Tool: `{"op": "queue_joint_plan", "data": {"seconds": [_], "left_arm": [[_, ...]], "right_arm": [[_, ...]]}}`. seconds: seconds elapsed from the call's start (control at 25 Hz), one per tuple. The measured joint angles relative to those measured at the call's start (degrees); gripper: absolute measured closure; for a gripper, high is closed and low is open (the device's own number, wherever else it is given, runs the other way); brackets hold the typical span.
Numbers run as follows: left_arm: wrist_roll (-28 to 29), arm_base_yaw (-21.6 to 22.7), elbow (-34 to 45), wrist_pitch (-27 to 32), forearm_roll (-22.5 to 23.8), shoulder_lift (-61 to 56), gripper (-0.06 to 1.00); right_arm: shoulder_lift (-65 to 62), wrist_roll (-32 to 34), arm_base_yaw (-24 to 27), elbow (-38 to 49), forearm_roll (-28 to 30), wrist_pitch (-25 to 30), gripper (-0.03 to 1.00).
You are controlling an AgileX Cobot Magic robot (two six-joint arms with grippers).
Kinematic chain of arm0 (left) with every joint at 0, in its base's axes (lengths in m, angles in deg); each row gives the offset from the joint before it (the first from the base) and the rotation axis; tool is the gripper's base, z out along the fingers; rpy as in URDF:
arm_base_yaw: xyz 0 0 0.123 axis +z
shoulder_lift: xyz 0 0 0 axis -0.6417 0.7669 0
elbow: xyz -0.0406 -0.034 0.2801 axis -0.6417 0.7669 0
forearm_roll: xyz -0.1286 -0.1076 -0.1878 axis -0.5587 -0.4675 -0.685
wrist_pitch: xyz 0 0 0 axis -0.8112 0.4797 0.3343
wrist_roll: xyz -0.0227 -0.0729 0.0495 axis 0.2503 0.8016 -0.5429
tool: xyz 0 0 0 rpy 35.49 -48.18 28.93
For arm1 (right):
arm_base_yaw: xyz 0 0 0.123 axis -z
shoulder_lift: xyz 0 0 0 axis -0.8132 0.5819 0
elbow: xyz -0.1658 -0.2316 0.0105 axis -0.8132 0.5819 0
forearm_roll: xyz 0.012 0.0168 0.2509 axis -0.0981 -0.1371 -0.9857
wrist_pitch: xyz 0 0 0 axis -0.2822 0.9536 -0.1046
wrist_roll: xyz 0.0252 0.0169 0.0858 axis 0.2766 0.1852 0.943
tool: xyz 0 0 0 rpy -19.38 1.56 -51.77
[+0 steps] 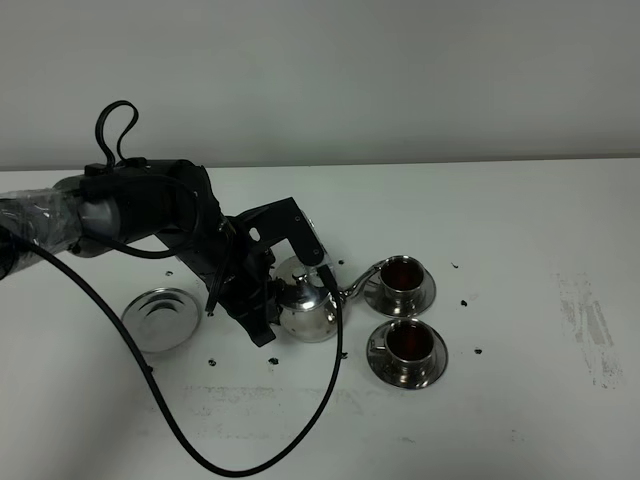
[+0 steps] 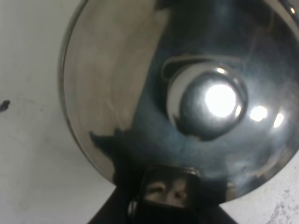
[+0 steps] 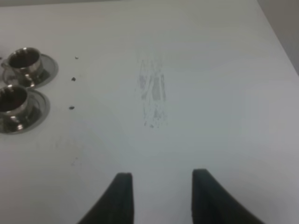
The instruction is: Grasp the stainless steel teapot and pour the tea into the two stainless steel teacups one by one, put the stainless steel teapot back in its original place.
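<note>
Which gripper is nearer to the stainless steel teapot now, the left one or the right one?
Left. The left gripper is closed on the stainless steel teapot at its handle side. The right gripper hangs over bare table, away beyond the two teacups.

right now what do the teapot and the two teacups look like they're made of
Teapot: polished metal, likely stainless steel; its lid mirrors the surroundings. Two teacups and their saucers: the same shiny silvery metal with bright highlights, dark liquid inside.
</note>
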Motion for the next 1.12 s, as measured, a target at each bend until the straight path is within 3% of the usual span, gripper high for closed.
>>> {"op": "queue_joint_plan", "data": {"seconds": [0.24,0.44,0.8,1.12], "left_arm": [[1.85,0.00,0.01,0.96,0.47,-1.35,0.74],[6.49,0.94,1.53,1.46,3.62,-8.06,0.74],[13.32,10.09,17.30,-0.72,4.53,-21.69,0.74],[17.62,16.20,19.98,0.41,4.74,-22.96,0.74]], "right_arm": [[0.00,0.00,0.00,0.00,0.00,0.00,0.68],[0.00,0.00,0.00,0.00,0.00,0.00,0.68],[0.00,0.00,0.00,0.00,0.00,0.00,0.68],[0.00,0.00,0.00,0.00,0.00,0.00,0.68]]}}
